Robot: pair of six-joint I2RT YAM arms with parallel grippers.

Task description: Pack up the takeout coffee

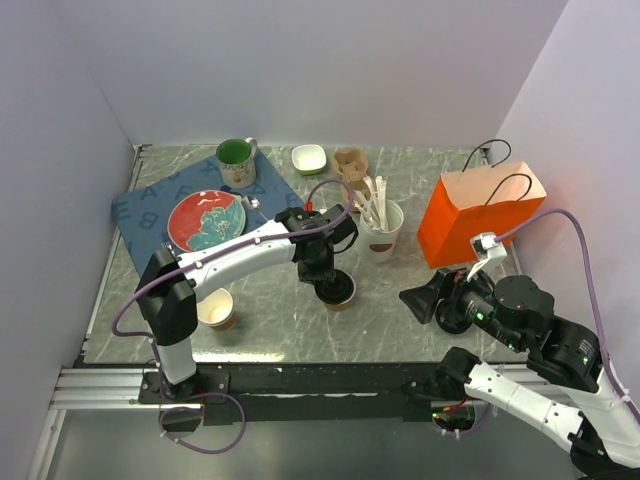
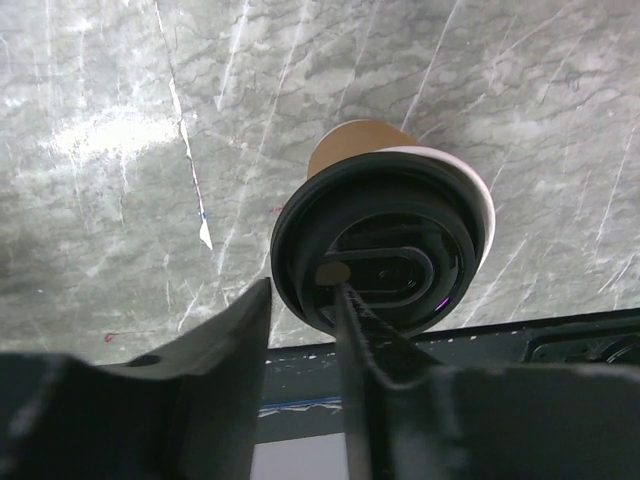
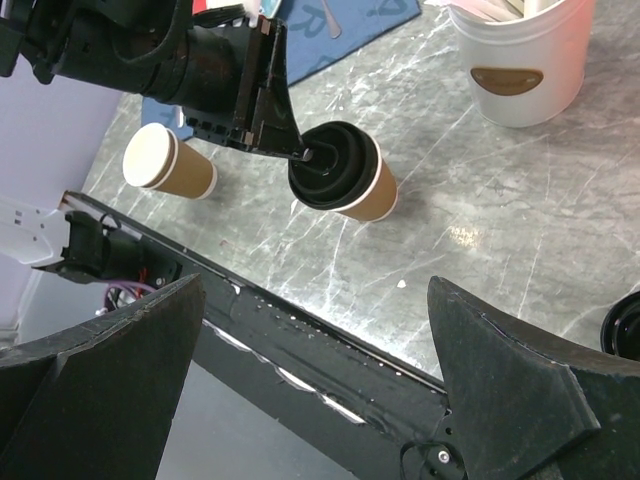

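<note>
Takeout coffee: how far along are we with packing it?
Done: round black plastic lid sits on the small brown paper cup. In hand: left gripper straddles the lid's rim, jaws slightly apart. Remaining: cup stands on the marble table, not in the orange paper bag; right gripper is open.

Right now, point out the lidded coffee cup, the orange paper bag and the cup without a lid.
takeout coffee (image 3: pixel 345 172): right wrist view, on its black lid.
orange paper bag (image 1: pixel 475 225): top external view, on its front face.
lidless cup (image 1: pixel 215 307): top external view, on its cream inside.
</note>
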